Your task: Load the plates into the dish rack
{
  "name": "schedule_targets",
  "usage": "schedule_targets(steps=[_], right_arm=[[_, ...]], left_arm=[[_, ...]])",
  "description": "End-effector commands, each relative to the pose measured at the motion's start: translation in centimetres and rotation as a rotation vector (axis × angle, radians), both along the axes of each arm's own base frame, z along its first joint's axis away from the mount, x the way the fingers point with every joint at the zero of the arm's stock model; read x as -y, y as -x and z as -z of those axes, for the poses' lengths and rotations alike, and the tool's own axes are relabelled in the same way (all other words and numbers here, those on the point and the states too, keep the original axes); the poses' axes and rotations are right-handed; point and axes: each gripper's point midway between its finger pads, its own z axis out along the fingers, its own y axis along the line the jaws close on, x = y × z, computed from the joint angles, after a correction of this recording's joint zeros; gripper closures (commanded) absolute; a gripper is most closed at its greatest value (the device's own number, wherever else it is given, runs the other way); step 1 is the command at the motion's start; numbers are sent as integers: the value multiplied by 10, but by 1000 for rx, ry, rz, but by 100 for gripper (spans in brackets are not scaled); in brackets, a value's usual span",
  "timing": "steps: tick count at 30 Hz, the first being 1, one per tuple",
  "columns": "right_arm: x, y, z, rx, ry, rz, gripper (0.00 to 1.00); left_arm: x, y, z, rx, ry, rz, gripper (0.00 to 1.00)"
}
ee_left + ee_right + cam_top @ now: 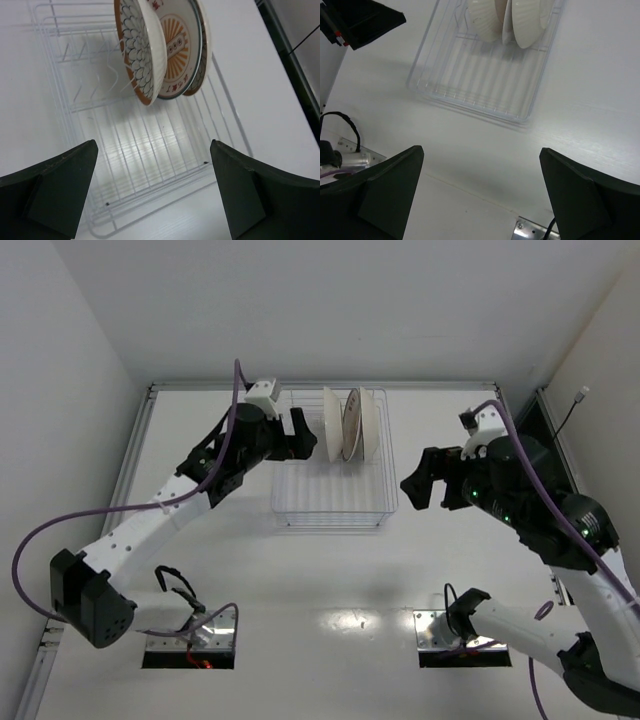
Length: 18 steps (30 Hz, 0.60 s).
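Three plates (350, 425) stand upright side by side in the far part of the dish rack (300, 505), a see-through wire basket. In the left wrist view the plates (145, 55) show blue-grey scale-patterned fronts and an orange sunburst centre, held among the rack's tines (100, 80). My left gripper (303, 435) is open and empty, just left of the plates over the rack's left side; its own view (152, 192) looks down into the rack. My right gripper (420, 485) is open and empty, to the right of the rack (485, 75), above the bare table (480, 195).
The near half of the rack floor (150, 150) holds nothing. White walls close the table at the back and sides. Two metal base plates with cables (190, 635) (445, 635) sit at the near edge. The left gripper (362, 20) shows in the right wrist view.
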Motion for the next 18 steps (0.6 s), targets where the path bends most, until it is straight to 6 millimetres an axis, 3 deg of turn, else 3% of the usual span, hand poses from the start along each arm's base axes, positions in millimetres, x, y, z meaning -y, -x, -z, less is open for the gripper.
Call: schedule_targets(steps=[1, 6, 7, 8, 9, 10, 12, 18], right_arm=[[-1, 11, 5, -25, -87, 21, 1], [11, 24, 19, -39, -113, 61, 1], [15, 26, 24, -54, -94, 73, 1], [22, 24, 27, -54, -69, 109, 1], [27, 24, 26, -51, -56, 130, 1], [37, 23, 34, -63, 0, 163, 1], [47, 22, 36, -64, 47, 195, 1], [72, 13, 53, -58, 217, 272, 1]], left_arm=[[-20, 14, 8, 53, -103, -53, 6], [-47, 33, 9, 123, -98, -110, 6], [-55, 39, 24, 107, -116, -122, 6], [-64, 48, 11, 157, -92, -136, 6], [-72, 51, 10, 176, -87, -165, 6], [-79, 56, 23, 170, -96, -179, 5], [-93, 67, 8, 230, -39, -221, 2], [-101, 84, 2, 306, -89, -233, 1]])
